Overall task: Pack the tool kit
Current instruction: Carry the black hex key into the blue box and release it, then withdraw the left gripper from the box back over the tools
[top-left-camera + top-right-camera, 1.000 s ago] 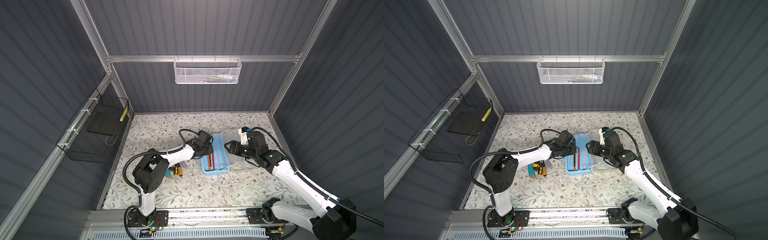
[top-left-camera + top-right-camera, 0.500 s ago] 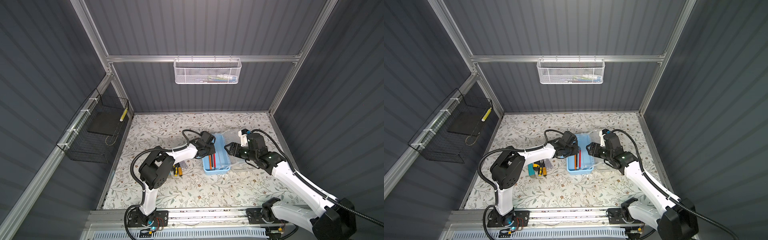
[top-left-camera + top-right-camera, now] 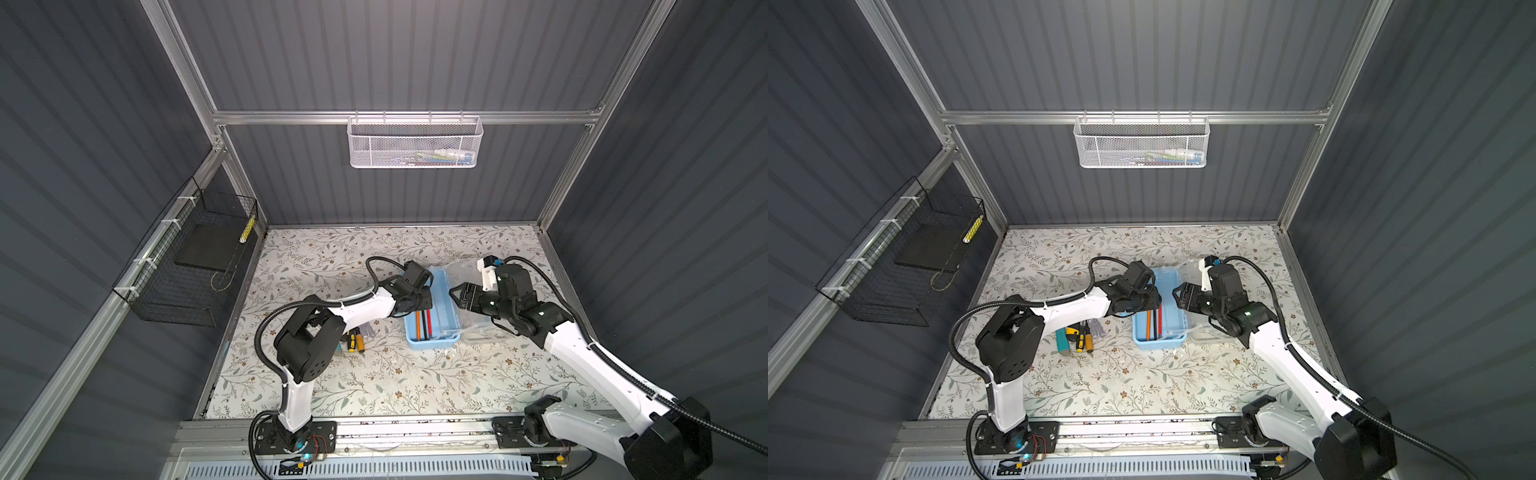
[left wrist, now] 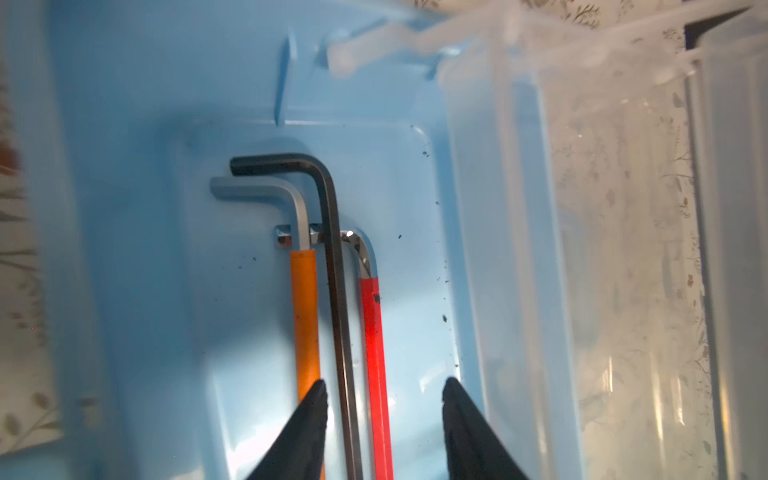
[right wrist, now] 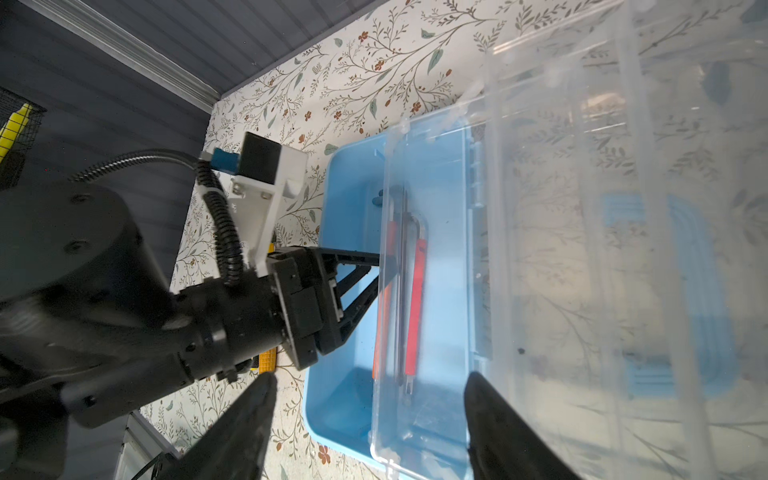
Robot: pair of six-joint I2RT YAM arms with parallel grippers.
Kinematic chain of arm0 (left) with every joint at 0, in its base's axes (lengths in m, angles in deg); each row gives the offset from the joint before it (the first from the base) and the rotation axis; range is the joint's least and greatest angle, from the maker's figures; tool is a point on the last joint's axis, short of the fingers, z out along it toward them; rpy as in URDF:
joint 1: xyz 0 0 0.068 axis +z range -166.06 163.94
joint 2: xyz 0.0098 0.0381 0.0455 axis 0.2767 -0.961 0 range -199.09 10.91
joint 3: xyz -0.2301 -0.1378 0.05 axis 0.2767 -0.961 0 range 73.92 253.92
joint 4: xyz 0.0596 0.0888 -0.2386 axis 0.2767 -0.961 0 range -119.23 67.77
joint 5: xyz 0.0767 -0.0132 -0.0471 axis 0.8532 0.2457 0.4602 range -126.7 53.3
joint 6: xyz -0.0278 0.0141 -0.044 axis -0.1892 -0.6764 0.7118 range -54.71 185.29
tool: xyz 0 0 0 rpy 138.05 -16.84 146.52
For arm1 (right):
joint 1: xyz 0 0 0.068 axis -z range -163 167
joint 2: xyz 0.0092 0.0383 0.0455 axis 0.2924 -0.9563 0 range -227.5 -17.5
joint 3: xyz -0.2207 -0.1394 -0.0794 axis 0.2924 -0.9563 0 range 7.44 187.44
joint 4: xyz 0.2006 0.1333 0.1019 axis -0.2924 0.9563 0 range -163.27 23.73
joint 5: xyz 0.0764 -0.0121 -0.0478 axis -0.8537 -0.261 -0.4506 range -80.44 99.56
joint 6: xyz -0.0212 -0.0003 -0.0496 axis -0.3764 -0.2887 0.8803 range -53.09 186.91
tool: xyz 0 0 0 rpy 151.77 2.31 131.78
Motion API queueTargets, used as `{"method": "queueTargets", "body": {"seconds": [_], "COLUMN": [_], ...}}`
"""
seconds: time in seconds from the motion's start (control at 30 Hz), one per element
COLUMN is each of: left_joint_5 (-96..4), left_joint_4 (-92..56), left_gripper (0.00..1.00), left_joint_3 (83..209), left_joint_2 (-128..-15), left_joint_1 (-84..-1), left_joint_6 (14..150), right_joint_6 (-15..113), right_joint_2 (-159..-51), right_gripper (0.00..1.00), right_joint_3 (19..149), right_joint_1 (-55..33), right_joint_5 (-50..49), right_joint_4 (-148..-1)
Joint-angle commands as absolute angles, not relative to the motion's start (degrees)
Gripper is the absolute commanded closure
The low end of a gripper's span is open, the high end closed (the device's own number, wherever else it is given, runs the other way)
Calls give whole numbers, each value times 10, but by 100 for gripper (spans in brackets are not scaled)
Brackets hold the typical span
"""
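On the mat | light-blue box lay open | 3 hex keys inside: orange, black, red | left gripper gaped over them | right gripper gaped too

Both top views are sharp, evenly lit, bowed at the edges. Wrist views blur close up; glare streaks the clear lid.

3 hex keys inside box

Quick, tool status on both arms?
Left tool: open, holding nothing, over the hex keys in the blue box.
Right tool: open, holding nothing, by the clear lid.
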State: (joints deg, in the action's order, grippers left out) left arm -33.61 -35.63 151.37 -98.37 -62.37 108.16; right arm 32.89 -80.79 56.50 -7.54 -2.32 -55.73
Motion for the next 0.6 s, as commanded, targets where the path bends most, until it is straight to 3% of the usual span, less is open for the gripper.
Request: {"method": "queueTargets", "body": {"seconds": [0.0,0.3,0.57], "left_joint_5": [-284,-235,-215], "left_joint_4": [-402,-451,-536], "left_gripper": [53,49,43], "left_joint_3": [1537,1454,1352], "left_joint_2": [-915,-792,-669], "left_joint_1": [-623,-611,-539], "left_joint_6": [1024,1002,1000], "right_joint_6": [349,374,388], "right_joint_2": [-812,-813,-813], "right_gripper": [29,31,31], "right_joint_3": [596,615,647], "right_joint_1": [-74,-77,-149], "right_joint_5": [-41,-77,-23], "right_joint_4": [-551,-514,-463]}}
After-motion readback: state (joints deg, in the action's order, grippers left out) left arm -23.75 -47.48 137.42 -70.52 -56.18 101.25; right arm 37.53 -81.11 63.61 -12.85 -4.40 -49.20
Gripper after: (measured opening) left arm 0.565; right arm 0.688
